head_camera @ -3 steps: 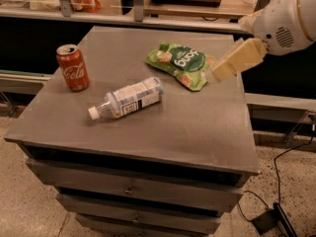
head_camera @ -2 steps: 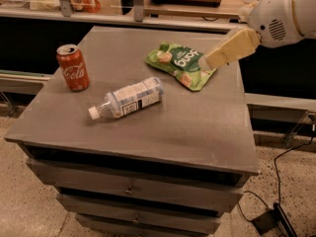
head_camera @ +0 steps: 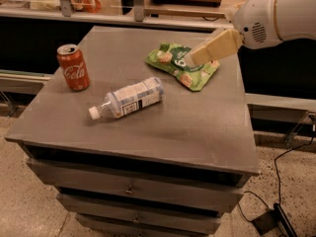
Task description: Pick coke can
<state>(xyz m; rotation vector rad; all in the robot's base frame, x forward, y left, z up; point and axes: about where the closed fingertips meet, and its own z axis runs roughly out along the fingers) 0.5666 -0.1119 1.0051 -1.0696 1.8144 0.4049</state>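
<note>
Upright at left on the cabinet (head_camera: 187, 127) top, can (head_camera: 73, 67), well apart from gripper (head_camera: 197, 57) over at upper right above the green bag (head_camera: 170, 62), grip state impossible to tell, bottle (head_camera: 127, 98) lying on its side mid-frame, near the can, cap toward lower left.

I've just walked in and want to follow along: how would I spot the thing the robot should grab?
Find the grey drawer cabinet; the coke can stands upright near its top's left edge. It is the only red thing there, with white script, unlike the clear bottle lying beside it and the green snack bag by the gripper at back right.
</note>
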